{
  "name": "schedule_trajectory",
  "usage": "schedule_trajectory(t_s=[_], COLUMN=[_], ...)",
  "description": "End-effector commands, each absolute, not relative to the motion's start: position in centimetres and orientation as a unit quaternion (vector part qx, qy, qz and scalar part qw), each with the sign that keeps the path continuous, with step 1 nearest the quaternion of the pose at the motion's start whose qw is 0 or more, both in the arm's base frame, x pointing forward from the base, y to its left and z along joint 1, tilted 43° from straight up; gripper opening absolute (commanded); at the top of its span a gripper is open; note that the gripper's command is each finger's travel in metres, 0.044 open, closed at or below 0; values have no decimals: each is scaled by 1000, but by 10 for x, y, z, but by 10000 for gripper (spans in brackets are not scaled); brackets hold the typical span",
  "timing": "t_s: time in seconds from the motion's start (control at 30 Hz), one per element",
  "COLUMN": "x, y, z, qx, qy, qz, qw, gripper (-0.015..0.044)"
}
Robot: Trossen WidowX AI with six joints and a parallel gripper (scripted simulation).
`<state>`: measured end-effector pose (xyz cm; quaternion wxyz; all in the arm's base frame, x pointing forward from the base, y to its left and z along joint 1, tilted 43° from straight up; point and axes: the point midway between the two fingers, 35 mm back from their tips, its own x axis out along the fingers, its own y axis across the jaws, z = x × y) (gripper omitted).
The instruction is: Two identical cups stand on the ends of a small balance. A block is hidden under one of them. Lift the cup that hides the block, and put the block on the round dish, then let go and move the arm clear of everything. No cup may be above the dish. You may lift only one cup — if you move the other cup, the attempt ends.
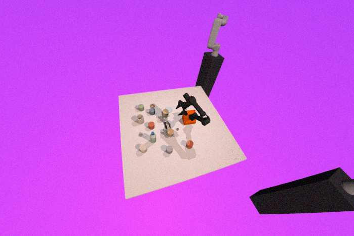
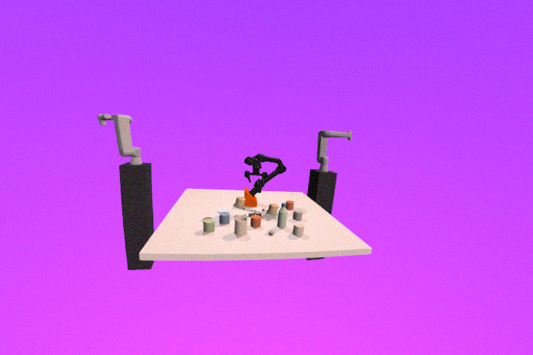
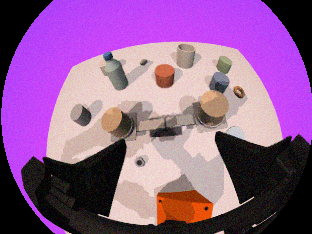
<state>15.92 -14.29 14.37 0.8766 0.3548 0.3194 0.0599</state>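
Two tan cups stand on the ends of the small balance (image 3: pixel 150 124) (image 1: pixel 167 125). One cup (image 3: pixel 214 106) (image 1: pixel 165 112) (image 2: pixel 240 202) is beside the pale round dish (image 3: pixel 235 132) (image 1: pixel 169 109) (image 2: pixel 222 211). The other cup (image 3: pixel 115 121) (image 1: pixel 170 131) (image 2: pixel 272 208) is at the far end from the dish. The dish-side cup looks higher, with the beam sloping down toward the other one. No block shows; whatever is under the cups is hidden. My gripper (image 1: pixel 178 111) (image 2: pixel 257 180) (image 3: pixel 171 140) is open and empty, high above the table, on the robot-base side of the balance.
An orange wedge (image 3: pixel 185 206) (image 1: pixel 189 117) is at the arm's base. A small nut (image 3: pixel 140 161) lies before the balance. Beyond it are a bottle (image 3: pixel 116 75), red cylinder (image 3: pixel 164 76), mug (image 3: pixel 185 56), blue cylinder (image 3: pixel 219 82), green cylinder (image 3: pixel 224 64) and ring (image 3: pixel 239 96). A grey cylinder (image 3: pixel 80 115) stands left.
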Motion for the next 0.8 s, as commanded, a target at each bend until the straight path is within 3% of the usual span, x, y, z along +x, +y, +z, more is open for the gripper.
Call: schedule_trajectory(t_s=[0.0,0.77], x=[158,221], y=[-143,-108], z=[144,150], qx=[361,118], qy=[313,395], qz=[62,269], qw=[876,870], gripper=[440,440])
